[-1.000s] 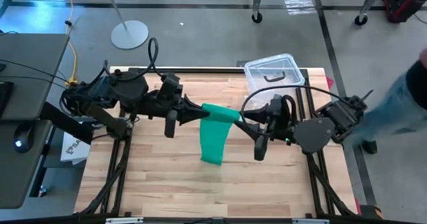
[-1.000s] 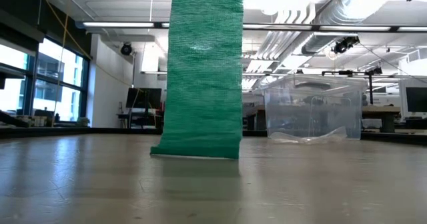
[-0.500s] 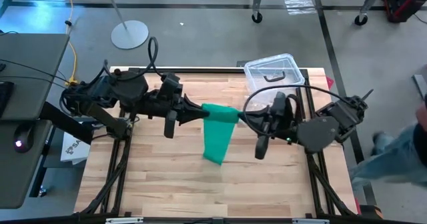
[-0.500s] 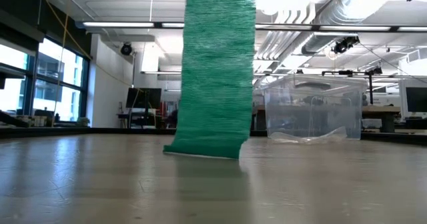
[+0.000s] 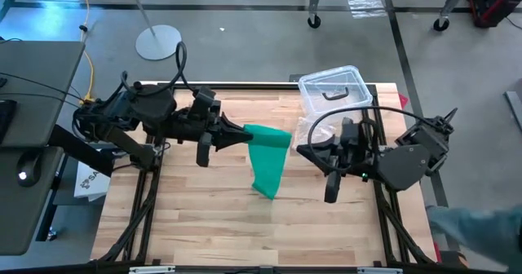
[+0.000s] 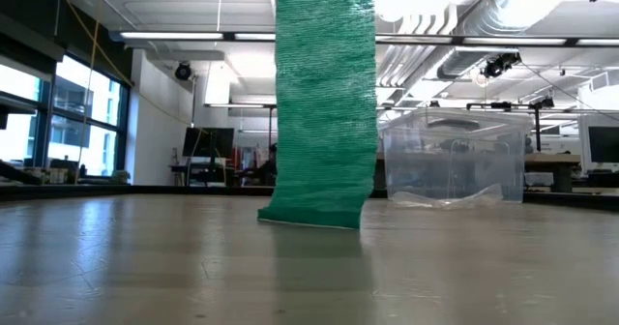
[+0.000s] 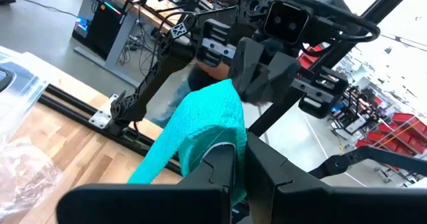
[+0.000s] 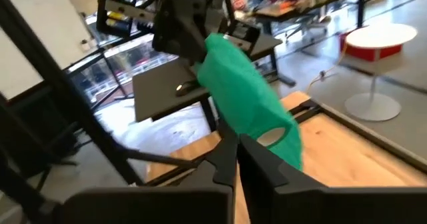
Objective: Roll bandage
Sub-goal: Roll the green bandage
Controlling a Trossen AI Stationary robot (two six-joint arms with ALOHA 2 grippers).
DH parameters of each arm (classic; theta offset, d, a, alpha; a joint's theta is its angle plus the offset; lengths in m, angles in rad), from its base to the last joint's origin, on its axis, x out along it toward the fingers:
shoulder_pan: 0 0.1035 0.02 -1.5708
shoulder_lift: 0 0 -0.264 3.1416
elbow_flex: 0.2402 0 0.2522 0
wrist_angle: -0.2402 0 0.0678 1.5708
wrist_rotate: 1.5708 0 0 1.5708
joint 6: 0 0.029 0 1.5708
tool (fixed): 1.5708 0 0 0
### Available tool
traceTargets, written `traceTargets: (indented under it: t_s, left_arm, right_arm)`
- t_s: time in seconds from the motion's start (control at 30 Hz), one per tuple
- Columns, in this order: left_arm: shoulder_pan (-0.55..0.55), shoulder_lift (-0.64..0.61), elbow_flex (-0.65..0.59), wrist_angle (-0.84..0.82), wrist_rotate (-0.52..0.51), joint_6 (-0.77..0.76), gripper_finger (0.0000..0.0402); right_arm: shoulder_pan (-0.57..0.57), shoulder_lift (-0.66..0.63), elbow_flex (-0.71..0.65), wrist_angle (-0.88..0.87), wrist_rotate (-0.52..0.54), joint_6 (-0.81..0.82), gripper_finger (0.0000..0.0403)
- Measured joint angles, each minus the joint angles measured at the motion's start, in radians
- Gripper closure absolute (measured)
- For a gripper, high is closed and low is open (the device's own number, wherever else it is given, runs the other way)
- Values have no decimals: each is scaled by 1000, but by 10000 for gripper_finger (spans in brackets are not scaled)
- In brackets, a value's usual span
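Both pairs of jaws are pressed together: the left gripper (image 5: 242, 133) pinches the top edge of the long green stretchy fabric bandage (image 5: 267, 158), while the right gripper (image 5: 303, 151) is closed on nothing, just beside the bandage and apart from it. From above, the bandage hangs from the left gripper down to the pale wooden table (image 5: 212, 225), with the clear plastic box with a black handle (image 5: 333, 88) at the far edge of the table, beyond the bandage and toward the right arm.

At table height, the bandage (image 6: 324, 103) drops as a straight green band, its lower end resting on the wood; the clear box (image 6: 455, 161) stands behind it and off to one side.

From the left wrist, the dark fingers (image 7: 223, 174) clamp the bandage (image 7: 200, 134), and the right arm's gripper sits close behind the cloth.

From the right wrist, the closed fingers (image 8: 230, 159) point at the bandage (image 8: 250, 104), which hangs from the other gripper.
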Motion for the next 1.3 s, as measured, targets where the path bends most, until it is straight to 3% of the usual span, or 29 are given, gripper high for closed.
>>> traceTargets:
  t_s: [0.27, 0.43, 0.63, 0.83, 1.17, 1.3]
  left_arm:
    - [0, 0, 0, 0, 0, 0, 391]
    - [0, 0, 0, -3, 0, 12, 391]
    - [0, 0, 0, 7, 0, 15, 391]
    - [1, 0, 0, 16, 0, 19, 391]
    - [0, -18, 0, 18, -3, 26, 391]
    - [0, -19, 1, 50, 0, 46, 391]
  right_arm:
    - [-56, 20, 0, 41, -30, -27, 279]
    - [-93, 39, 0, 94, -115, -84, 259]
    - [-96, 50, 0, 180, -128, -219, 293]
    - [-96, 51, 0, 173, -85, -236, 391]
    - [-19, 6, -1, 107, 111, -183, 402]
    - [-4, -5, 0, 80, 109, -178, 402]
